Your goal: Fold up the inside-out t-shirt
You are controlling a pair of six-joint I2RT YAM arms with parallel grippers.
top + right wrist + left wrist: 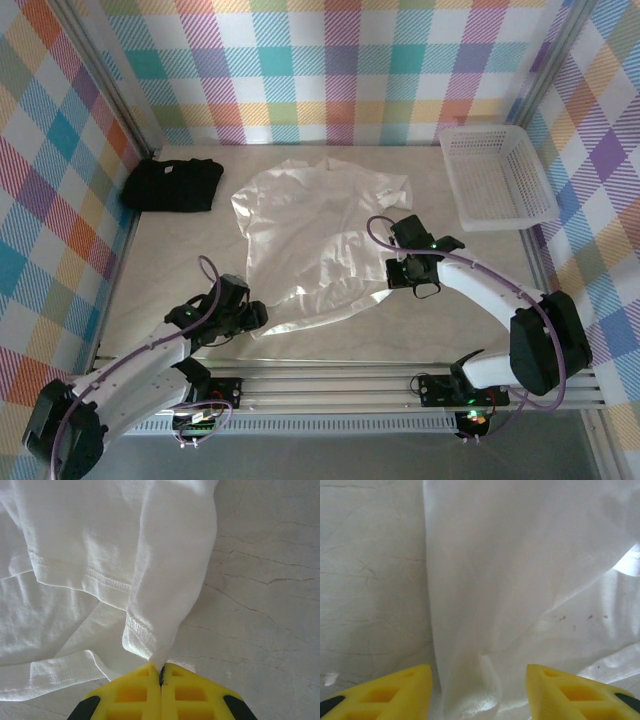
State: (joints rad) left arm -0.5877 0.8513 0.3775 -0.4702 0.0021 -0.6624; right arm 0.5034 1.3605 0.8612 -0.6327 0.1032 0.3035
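A folded black t-shirt (pixel 172 185) lies at the far left of the worktop (pixel 180 270). The left hand (pixel 248 318) is at the near left corner of the white t-shirt (pixel 315 235), fingers apart with a loose fold of cloth between them. The shirt is spread out mid-worktop. The right hand (pixel 161 672) is clamped tight on the shirt's right edge. A basket (pixel 500 217) stands at the far right.

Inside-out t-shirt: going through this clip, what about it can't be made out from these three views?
Top view: seams on the t-shirt are too small to confirm it is inside out, and the left end effector sits over its near-left corner.
Left wrist view: glare washes out part of the cloth, and frame edges cut it off.
Right wrist view: the shut right end effector hides how much cloth it pinches.
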